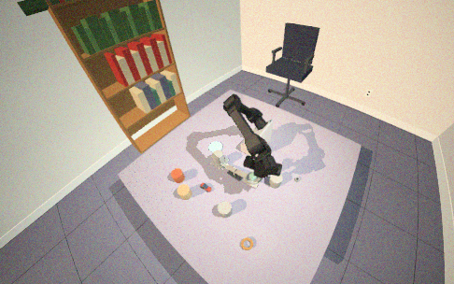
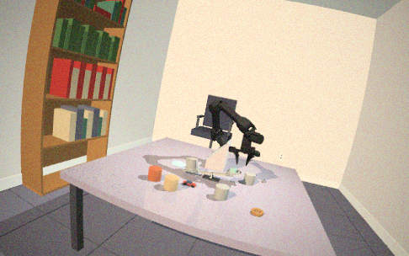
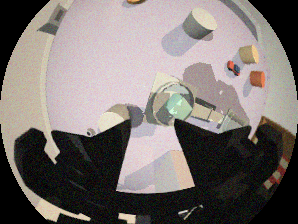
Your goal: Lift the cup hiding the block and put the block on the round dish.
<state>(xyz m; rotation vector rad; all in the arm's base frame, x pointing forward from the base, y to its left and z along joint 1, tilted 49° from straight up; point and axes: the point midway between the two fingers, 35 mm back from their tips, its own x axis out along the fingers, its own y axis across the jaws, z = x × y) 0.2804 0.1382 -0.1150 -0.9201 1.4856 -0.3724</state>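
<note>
One black metal claw (image 1: 262,169) (image 2: 242,163) (image 3: 152,123): hung near the block end of the balance, its fingers parted and grasping nothing.
Block: green and faceted (image 1: 252,177) (image 2: 233,171) (image 3: 179,106), it lay inside a clear round cup on one end of the pale balance (image 1: 239,174) (image 2: 216,174) (image 3: 202,111).
Balance cup: a greyish-cream round cup (image 1: 218,158) (image 2: 191,164) stood on the opposite end.
Dish: round, pale blue (image 1: 215,147) (image 2: 178,163), it sat near that cup, without the block.
Table: a cream cylinder (image 1: 276,181) (image 2: 250,178) (image 3: 111,122) stood near the block end; a red-and-blue toy car (image 1: 205,187) (image 2: 189,184) (image 3: 233,68) lay near a tan cylinder (image 1: 184,191) (image 2: 171,183) (image 3: 248,54) and an orange-red cylinder (image 1: 177,176) (image 2: 154,173) (image 3: 257,79).
</note>
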